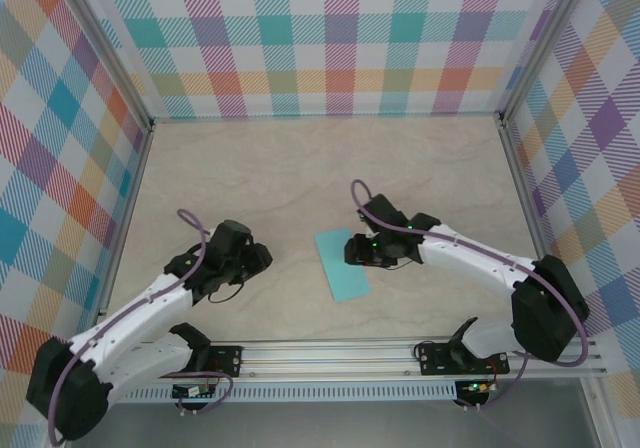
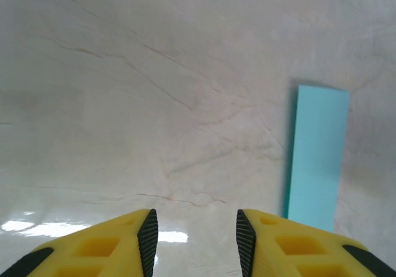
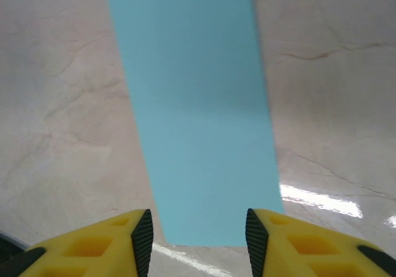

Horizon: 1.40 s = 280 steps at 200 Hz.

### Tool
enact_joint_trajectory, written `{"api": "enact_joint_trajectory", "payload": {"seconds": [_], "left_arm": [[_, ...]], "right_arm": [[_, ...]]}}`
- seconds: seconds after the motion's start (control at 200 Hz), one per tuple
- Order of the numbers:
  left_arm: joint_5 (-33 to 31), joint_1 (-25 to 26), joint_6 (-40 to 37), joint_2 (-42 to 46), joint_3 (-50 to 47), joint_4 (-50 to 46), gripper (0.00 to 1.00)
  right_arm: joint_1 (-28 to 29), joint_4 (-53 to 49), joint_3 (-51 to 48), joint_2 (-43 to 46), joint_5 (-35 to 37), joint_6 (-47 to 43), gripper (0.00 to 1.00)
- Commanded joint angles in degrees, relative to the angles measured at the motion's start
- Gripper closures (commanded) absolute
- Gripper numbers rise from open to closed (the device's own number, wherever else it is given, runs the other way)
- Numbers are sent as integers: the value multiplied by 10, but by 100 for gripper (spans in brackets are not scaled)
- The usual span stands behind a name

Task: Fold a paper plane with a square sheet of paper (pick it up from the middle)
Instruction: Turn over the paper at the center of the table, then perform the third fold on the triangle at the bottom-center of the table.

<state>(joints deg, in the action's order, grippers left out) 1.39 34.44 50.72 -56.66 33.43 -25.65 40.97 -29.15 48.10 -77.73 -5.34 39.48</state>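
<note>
The turquoise sheet of paper (image 1: 341, 265) (image 2: 317, 156) (image 3: 198, 116) is seen lying flat as a narrow rectangle at the centre of the top view, on the marbled table (image 1: 250, 168), well apart from the plaid walls (image 1: 330, 38). The right gripper (image 1: 350, 250) (image 3: 197, 224) is seen just beside its right edge, jaws parted and empty. The left gripper (image 1: 262, 258) (image 2: 197, 221) is seen at lower left, jaws parted over bare table.

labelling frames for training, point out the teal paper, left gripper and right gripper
teal paper (image 1: 341, 265), top external view, middle of the sheet
left gripper (image 2: 197, 237), left wrist view, midway between its fingertips
right gripper (image 3: 197, 237), right wrist view, midway between its fingertips
</note>
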Motion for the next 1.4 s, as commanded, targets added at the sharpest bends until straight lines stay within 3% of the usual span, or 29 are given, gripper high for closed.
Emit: {"api": "enact_joint_trajectory", "payload": {"seconds": [0.0,0.24,0.41,0.505,0.675,0.955,1.21,1.395], "left_arm": [[75,39,-31,-80,52,93,63],[60,110,-47,-300,194,76,67],[74,128,-35,-385,237,121,68],[60,132,-30,-423,257,108,74],[11,133,-12,-447,257,72,75],[10,134,-40,-470,259,75,73],[18,134,-66,-488,276,60,73],[15,133,-77,-486,276,55,73]], "right_arm": [[-40,103,-60,25,-118,-14,59],[-79,143,-108,24,-169,-21,65],[-79,154,-119,17,-187,-36,67],[-79,151,-119,4,-189,-44,67],[-80,170,-122,-39,-203,-43,65],[-79,199,-136,-84,-219,-35,63],[-81,136,-115,-49,-147,-49,53],[-92,136,-112,-60,-139,-48,51]]}}
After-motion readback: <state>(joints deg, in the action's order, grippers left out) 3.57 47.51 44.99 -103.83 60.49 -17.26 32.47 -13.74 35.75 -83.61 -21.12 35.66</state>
